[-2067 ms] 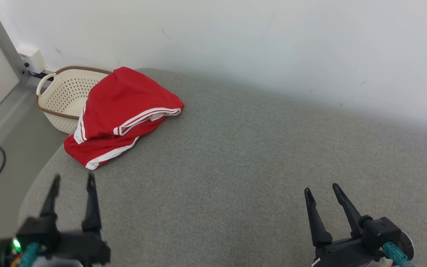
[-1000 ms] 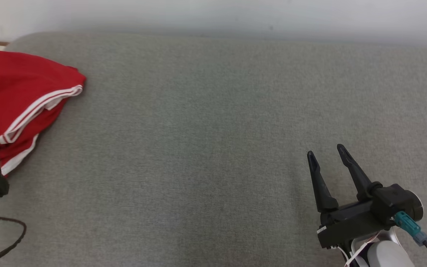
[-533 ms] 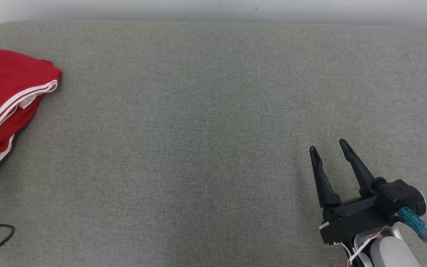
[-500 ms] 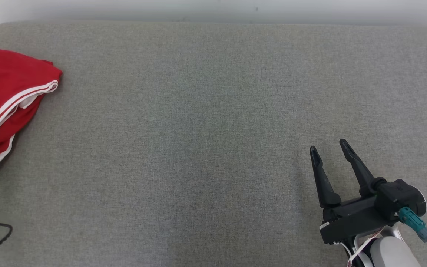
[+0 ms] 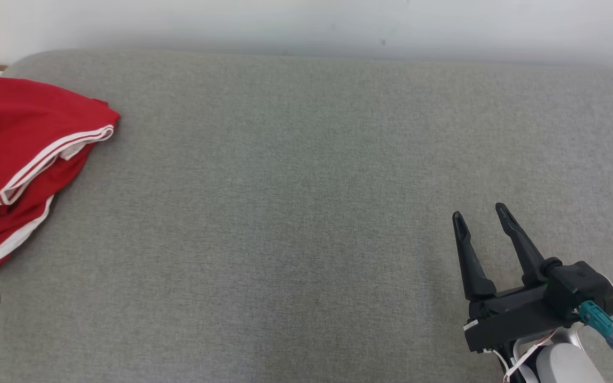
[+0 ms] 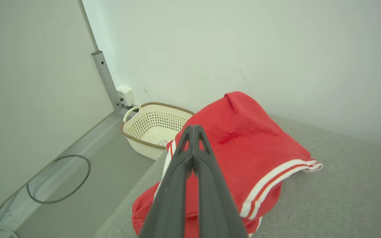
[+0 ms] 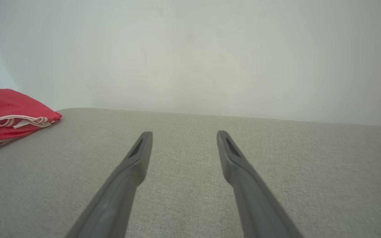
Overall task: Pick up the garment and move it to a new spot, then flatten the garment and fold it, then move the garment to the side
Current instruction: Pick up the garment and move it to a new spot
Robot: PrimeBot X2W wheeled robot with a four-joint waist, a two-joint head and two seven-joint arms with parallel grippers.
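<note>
The garment point(image 5: 24, 154) is a pair of red shorts with white stripes, lying crumpled at the left end of the grey cushion point(image 5: 285, 213). In the left wrist view my left gripper point(image 6: 193, 127) is shut, its two fingers pressed together with nothing visible between them, and it hovers just short of the garment point(image 6: 253, 145). My right gripper point(image 5: 479, 211) stands open over the cushion's right front, far from the garment. The right wrist view has the right gripper point(image 7: 184, 133) with spread, empty fingers and the garment point(image 7: 8, 109) at the far left.
A cream perforated basket point(image 6: 150, 125) with a brown rim stands on the floor beyond the cushion's left end, beside a metal post point(image 6: 106, 79). A black cable point(image 6: 58, 180) loops on the floor. A white wall runs behind the cushion.
My left gripper's fingers have closed. The head camera has swung, shifting the whole picture; the dark left gripper at its left edge has passed out of it. The right gripper has moved and sunk slightly.
</note>
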